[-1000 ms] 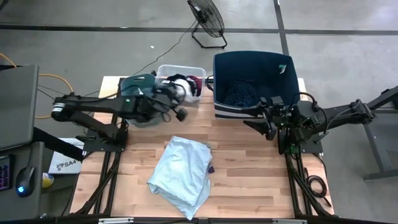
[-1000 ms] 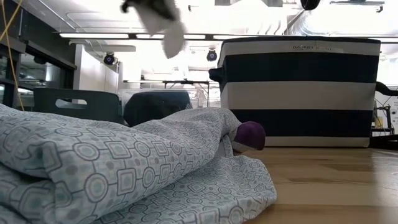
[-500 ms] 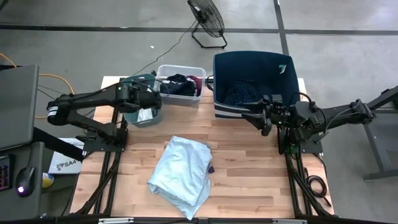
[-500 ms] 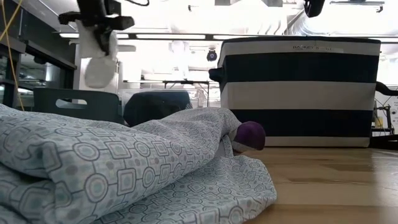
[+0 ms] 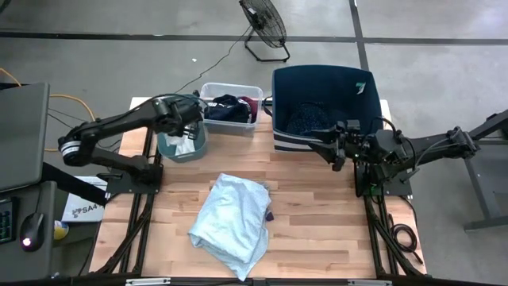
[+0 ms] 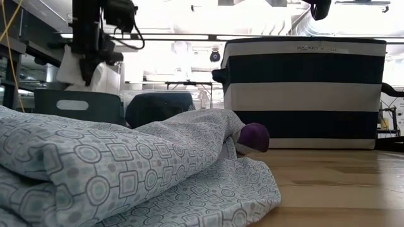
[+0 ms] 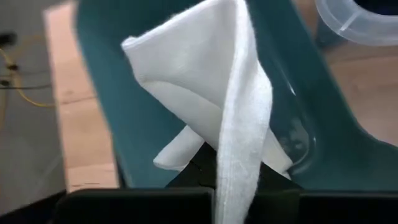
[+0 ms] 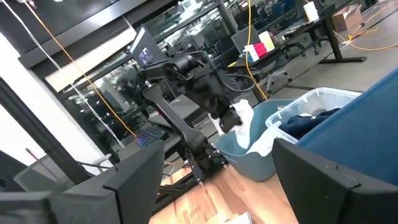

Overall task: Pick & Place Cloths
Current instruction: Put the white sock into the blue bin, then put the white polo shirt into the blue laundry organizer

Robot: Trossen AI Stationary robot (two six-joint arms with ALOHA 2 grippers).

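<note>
Hanging from my left hand [image 5: 189, 125], a small white cloth [image 7: 211, 106] is dangling over the teal bin [image 5: 182, 148], its lower folds already inside the bin, I think. My fingers are pinching it closed. Beside that bin, the clear bin [image 5: 231, 104] is holding dark and maroon garments. Nearer the front of the bench [image 5: 317, 206], the large pale-blue cloth [image 5: 232, 222] is lying crumpled. My right hand [image 5: 335, 149] is waiting beside the navy bin [image 5: 321, 103], fingers spread wide apart.
</note>
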